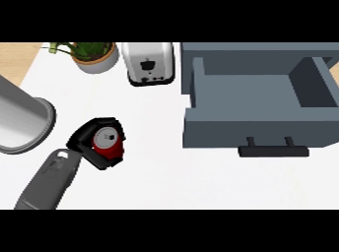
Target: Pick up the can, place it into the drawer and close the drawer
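A red can (pixel 108 141) with a silver top sits on the white counter (pixel 201 182), left of centre. My left hand (pixel 85 139) is curled round it, black fingers wrapping its far and near sides, and the grey forearm (pixel 50 179) comes in from the lower left. To the right, well apart from the can, the grey drawer (pixel 254 129) stands pulled open. Its inside looks bare and its dark handle (pixel 273 150) faces me. Only a black bit of my right hand shows, at the right edge.
A large grey cylinder (pixel 14 117) lies close by at the left edge, just beside my left hand. A white toaster (pixel 151 63) and a potted plant (pixel 92 55) stand at the back. Bare counter lies between the can and the drawer.
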### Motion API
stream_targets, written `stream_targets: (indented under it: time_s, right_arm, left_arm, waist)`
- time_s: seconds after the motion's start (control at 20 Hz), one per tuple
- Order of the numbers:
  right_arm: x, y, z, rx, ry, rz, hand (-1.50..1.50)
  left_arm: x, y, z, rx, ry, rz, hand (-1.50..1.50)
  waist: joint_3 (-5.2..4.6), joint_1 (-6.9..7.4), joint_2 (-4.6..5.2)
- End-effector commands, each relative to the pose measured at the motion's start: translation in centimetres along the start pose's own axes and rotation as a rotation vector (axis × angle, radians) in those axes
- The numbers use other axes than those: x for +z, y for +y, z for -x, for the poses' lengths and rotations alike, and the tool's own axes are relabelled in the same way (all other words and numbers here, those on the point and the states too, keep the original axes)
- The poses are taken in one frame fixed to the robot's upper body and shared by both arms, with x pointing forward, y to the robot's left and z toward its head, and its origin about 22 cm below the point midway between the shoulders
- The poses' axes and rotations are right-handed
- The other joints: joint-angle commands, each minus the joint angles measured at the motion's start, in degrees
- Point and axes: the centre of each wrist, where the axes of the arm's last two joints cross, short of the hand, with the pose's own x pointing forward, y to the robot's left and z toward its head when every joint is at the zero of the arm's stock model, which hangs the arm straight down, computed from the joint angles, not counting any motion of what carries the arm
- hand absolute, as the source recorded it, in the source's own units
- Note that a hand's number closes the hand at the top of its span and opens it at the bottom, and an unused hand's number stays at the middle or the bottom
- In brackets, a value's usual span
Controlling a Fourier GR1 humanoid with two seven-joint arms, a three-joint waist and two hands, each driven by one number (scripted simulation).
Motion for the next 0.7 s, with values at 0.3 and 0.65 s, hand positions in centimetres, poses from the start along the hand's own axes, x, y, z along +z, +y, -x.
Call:
stream_targets:
  time_s: [0.3,0.65]
  right_arm:
    - [0.1,0.0,-0.1,-0.002,0.006,0.030,-1.50]
    - [1.5,0.0,-0.7,0.007,-0.004,0.031,-1.50]
  left_arm:
    - [3.8,1.0,1.3,0.110,-0.109,-0.752,1.50]
    - [0.6,-0.6,-6.2,0.066,-0.141,-0.675,1.50]
  waist:
    - [0.09,1.80,-0.39]
    - [0.07,0.78,-0.35]
